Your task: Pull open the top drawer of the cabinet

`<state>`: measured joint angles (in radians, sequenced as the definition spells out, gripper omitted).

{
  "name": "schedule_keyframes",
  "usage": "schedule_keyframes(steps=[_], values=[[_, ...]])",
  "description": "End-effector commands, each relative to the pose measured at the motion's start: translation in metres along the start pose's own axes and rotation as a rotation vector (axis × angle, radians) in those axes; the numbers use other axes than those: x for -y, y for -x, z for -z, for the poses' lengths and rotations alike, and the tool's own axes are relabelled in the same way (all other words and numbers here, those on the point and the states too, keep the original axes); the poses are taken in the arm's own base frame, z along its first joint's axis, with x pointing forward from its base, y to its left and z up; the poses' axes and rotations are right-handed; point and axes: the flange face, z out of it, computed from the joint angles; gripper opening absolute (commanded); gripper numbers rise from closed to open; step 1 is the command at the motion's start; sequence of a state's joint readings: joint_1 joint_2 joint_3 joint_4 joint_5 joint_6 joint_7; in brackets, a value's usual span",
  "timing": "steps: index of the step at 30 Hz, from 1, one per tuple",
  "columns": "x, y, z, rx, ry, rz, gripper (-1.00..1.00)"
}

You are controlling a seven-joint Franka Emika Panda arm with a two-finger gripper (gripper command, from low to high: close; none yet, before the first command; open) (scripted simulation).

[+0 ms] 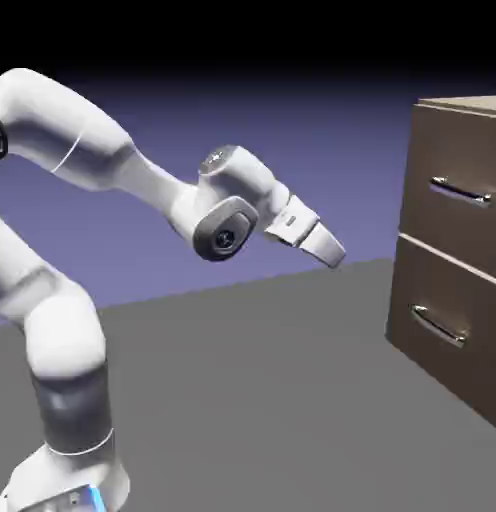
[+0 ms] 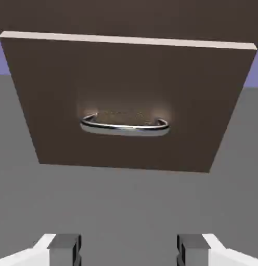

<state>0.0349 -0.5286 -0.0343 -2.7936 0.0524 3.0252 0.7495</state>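
Gripper (image 1: 335, 252) was found in mid-air, well apart from the cabinet (image 1: 457, 250), angled downward and toward it; in the hand view its two grey fingertips (image 2: 64, 248) stood wide apart at the bottom edge with only bare grey surface between them, so the jaws were spread and clamped on nothing.

Surface: a plain grey table (image 1: 252, 380), flat and uniform, carried both the robot base at the exterior view's lower left corner and the cabinet at its right edge; the stretch between them bore no other item that could be made out; behind it ran a blue-violet backdrop (image 1: 242, 120), darkening to black at the top.

Cabinet: dark brown wood, boxy, with a lighter top slab; only partly in frame in the exterior view, cut off at the right edge; it stood upright on the table.

Top drawer (image 1: 462, 185): the upper of two, its flat front flush with the cabinet face and closed; its silver bar handle (image 1: 460, 192) lay horizontal across the front, untouched. Lower drawer (image 1: 447, 320): likewise closed, with a matching handle (image 1: 438, 326); contents of either drawer could not be seen.

Hand view: one drawer front with a pale strip along its upper edge and a silver handle at centre, directly ahead of the open fingers; which drawer this was could not be told from that view alone.
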Motion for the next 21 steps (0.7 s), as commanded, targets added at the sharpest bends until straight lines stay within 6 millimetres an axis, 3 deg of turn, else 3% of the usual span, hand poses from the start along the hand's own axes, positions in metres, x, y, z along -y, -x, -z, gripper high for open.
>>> schedule_keyframes(steps=[1, 12, 21], values=[[-0.006, -0.004, -0.011, 0.028, 0.015, -0.064, 0.00], [-0.095, -0.021, -0.125, 0.220, 0.261, -0.722, 0.00], [-0.178, -0.024, -0.187, 0.161, 0.460, -1.186, 0.00]])
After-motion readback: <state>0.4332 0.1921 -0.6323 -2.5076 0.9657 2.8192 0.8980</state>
